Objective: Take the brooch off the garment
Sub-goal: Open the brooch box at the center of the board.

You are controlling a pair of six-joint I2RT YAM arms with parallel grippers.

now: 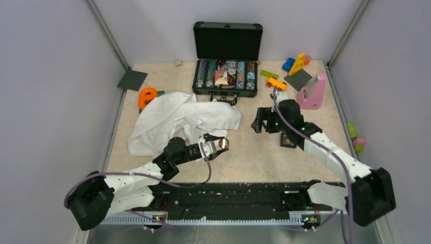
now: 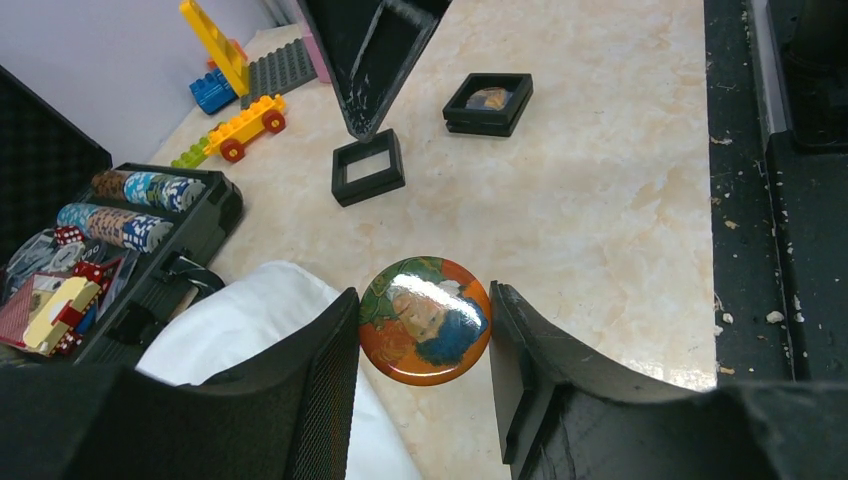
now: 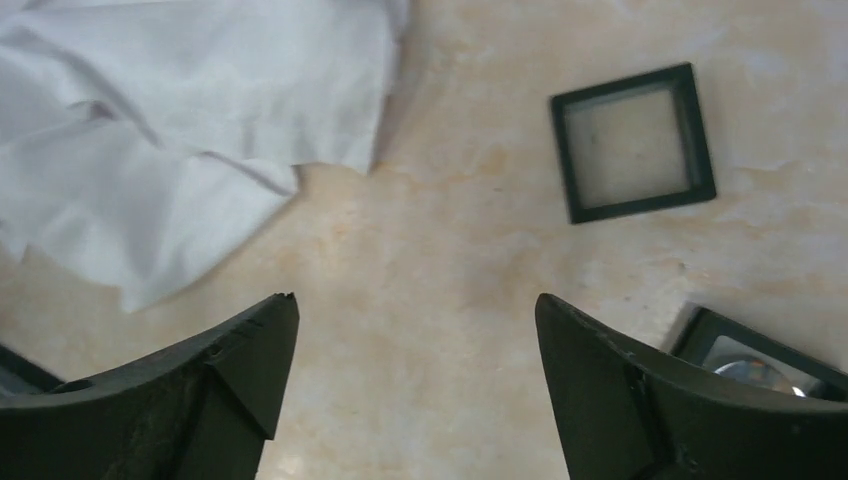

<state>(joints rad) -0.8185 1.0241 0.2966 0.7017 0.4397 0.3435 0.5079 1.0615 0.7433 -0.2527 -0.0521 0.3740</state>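
Removal looks nearly complete: the left fingers (image 2: 545, 380) clamp the brooch (image 2: 425, 320) by its rim just beside the white shirt (image 1: 173, 119), apparently free of the cloth above the bench (image 2: 600, 200), leaving only set-down, while the right fingers (image 3: 620, 390) stand wide and empty.

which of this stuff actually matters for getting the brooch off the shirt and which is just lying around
Job in hand: brooch, white shirt, left end effector gripping the brooch.

Lying about: poker chip case, black square frames and, toy bricks, pink stand, grey baseplate.
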